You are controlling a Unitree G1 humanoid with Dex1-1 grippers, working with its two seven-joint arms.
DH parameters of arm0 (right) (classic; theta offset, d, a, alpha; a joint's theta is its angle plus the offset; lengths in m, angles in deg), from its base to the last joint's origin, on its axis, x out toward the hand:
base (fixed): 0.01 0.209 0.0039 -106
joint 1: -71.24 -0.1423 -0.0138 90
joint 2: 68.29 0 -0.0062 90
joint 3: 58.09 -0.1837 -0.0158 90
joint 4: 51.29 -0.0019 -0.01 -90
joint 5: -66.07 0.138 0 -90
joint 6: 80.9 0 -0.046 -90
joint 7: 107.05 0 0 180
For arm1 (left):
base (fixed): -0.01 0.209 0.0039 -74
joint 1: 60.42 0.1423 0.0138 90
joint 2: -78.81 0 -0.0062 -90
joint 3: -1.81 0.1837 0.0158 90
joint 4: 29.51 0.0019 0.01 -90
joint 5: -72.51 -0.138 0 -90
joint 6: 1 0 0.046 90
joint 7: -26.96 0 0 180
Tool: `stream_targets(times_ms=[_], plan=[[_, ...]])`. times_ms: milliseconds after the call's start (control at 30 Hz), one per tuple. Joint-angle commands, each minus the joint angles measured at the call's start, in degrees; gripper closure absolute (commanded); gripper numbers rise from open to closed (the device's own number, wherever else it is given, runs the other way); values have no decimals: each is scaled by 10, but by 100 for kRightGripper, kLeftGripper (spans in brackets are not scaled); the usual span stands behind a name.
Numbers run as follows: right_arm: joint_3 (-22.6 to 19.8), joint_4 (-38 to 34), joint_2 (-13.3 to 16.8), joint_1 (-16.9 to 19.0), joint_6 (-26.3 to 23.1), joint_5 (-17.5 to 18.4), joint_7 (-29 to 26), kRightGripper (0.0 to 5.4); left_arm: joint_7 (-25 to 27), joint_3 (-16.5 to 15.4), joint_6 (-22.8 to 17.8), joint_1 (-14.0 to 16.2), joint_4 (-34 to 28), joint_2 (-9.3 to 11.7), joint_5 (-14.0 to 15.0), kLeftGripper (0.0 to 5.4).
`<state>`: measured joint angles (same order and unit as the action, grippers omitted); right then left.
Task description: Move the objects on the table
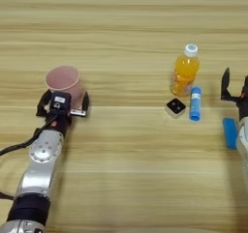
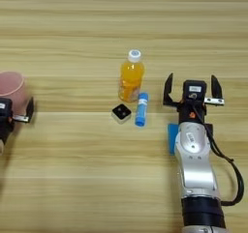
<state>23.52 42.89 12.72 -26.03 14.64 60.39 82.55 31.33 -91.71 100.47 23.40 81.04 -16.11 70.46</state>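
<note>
Objects sit in two groups on the table (image 1: 121, 179). Largest, the pink plastic cup (image 1: 64, 80) stands upright at nine o'clock; it looks light and thin-walled, so a gentle squeeze low on the wall suits it. The left gripper (image 1: 63, 103) has its fingers spread on either side of the cup's base, not yet clamped.

Near centre, the orange-juice bottle (image 2: 131, 80) stands upright. It is probably the heaviest and smooth; take it at the waist. At its five o'clock lies the blue white-capped tube (image 2: 141, 109), likely to roll. The flat blue bar (image 2: 172, 138) lies low, partly hidden by the right arm. The small black-topped white cube (image 2: 121, 113) looks rigid and easy to pinch.

The right gripper (image 2: 192, 93) hovers spread wide at three o'clock, holding nothing.
</note>
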Motion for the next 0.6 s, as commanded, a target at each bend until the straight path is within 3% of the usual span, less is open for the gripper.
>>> stream_targets(times_ms=[33,600], plan=[[-1,-4,1,2,-8,-3,2,0,-1,1,-8,1,2,-1,-2,3],[-2,-2,3,2,-7,-2,0,0,-52,-29,13,-8,-5,4,-12,3]])
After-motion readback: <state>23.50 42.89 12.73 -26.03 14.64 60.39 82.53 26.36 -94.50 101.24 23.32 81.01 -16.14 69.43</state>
